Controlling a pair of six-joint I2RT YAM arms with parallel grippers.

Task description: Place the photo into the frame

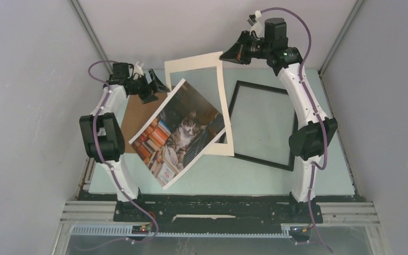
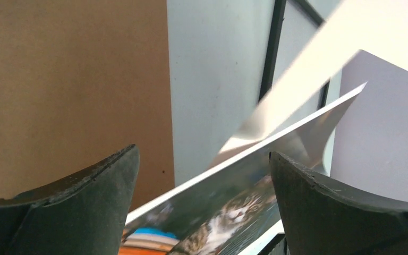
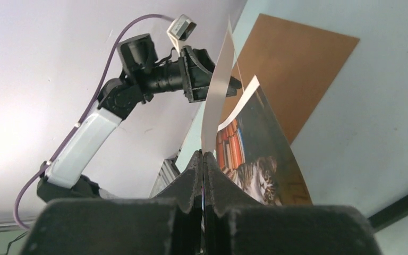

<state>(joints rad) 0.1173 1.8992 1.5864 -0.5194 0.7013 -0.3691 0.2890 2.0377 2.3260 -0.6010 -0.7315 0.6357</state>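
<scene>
Pale green table [image 1: 265, 180] inside plain grey-white walls [image 1: 26, 106] carries the frame [image 1: 260, 162], lying flat at right, and a brown board [image 1: 138, 109] at left. The right gripper [image 1: 227, 54] is clamped on a corner of the white mat [image 1: 196, 66], which is raised off the surface. The photo [image 1: 183, 130] leans tilted across that mat, outside the frame, and the left gripper [image 1: 156, 87] stands wide apart astride its upper edge, apparently without contact.

Lab robot cell from what I see: bare white enclosure walls [image 1: 26, 106], aluminium extrusion rail [image 1: 350, 211], left arm [image 1: 118, 175] and right arm [image 1: 304, 95] bolted on, purple cabling [image 1: 282, 8].
</scene>
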